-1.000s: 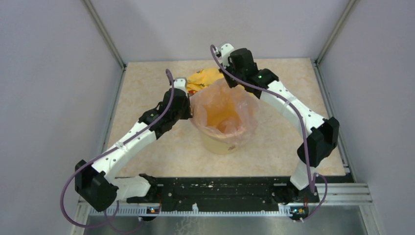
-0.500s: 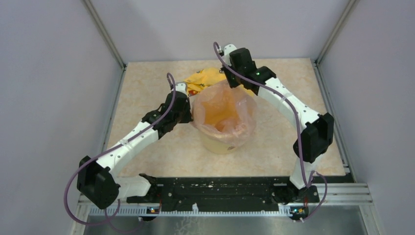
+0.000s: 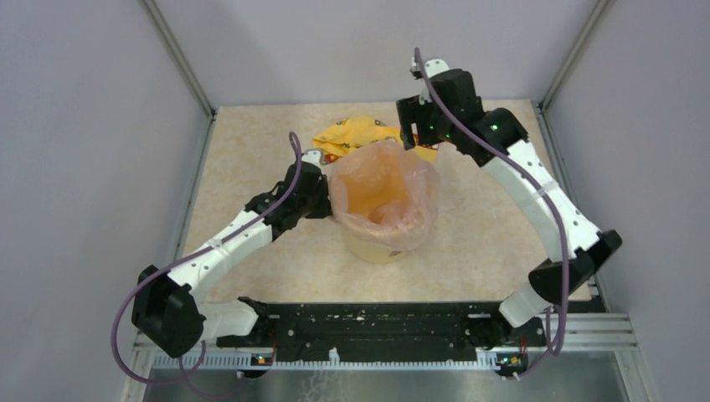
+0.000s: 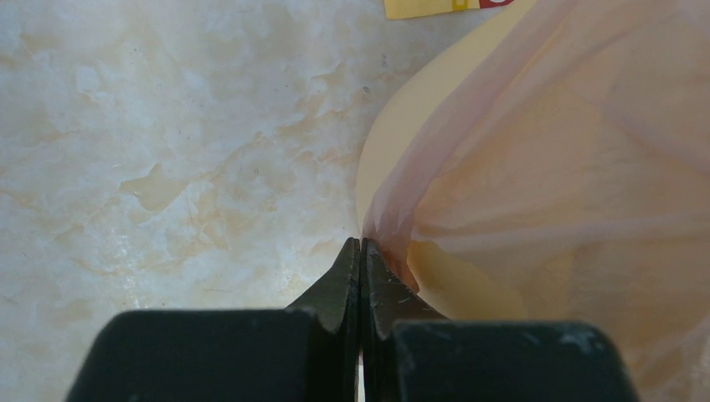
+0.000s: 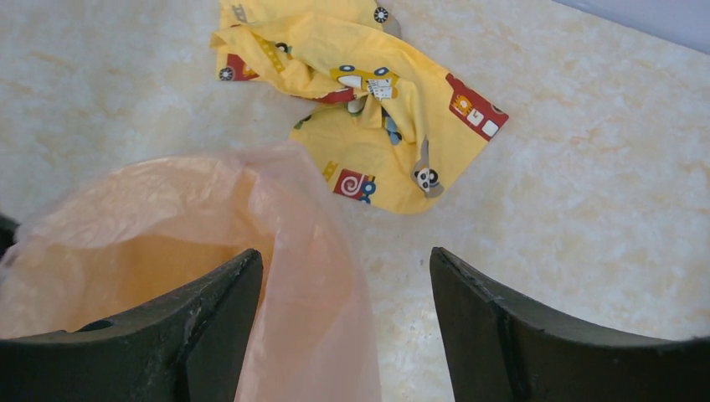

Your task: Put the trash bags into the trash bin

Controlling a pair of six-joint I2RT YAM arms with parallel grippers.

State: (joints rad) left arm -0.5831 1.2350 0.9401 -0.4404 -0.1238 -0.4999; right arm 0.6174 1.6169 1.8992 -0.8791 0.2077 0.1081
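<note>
The bin (image 3: 378,249) stands mid-table. The bag (image 3: 385,180) is draped over its rim and stands open, so the mouth is free from above. The left gripper (image 4: 362,251), pinched on the bag's left edge, and the left arm (image 3: 234,243) block the bin's left side. The right gripper (image 5: 343,255) hangs over the bag's far right rim, jaws apart, with a fold of bag between them. The wrapper (image 3: 352,132) lies just beyond the bin and fills part of the far strip. Bare table (image 3: 251,138) is open at far left, on the bin's near side, and to its right below the right arm (image 3: 536,184). Walls (image 3: 84,167) close left, right and far.
</note>
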